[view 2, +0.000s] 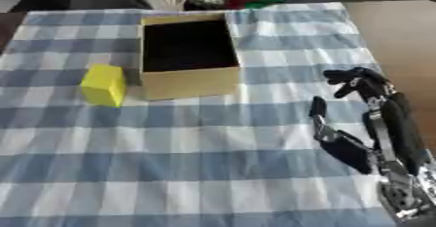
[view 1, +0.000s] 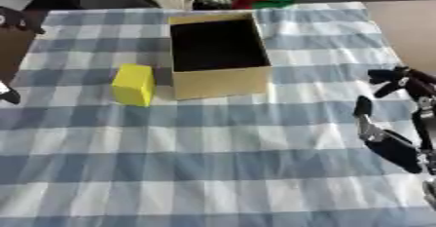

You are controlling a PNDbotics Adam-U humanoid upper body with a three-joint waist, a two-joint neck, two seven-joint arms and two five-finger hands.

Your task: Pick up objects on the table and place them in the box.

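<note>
- Far left, left eye view: a small white part with a dark tip shows at the edge. Likely the left hand, but too little is visible; cannot tell how its fingers stand.
- Blue-and-white checked tablecloth covers the table; the head is tilted, so the checks run slightly askew.
- Yellow rectangular block stands upright on the cloth, just beside the left wall of the box, apart from it by a narrow gap. Untouched; this is the only loose object seen on the table, so judged the item to pick.
- Open tan cardboard box with a dark interior sits centre-far, mouth up. Nothing made out inside. Its open top suits a drop from above.
- Right hand, black with silver joints, hovers over the right side of the cloth, well apart from block and box. Fingers spread and loosely bent, thumb held away: wide, holding nothing.
- Judgement: task at its start. The block lies on the box's far side from the right hand, so a reach would need to cross or skirt the box.
</note>
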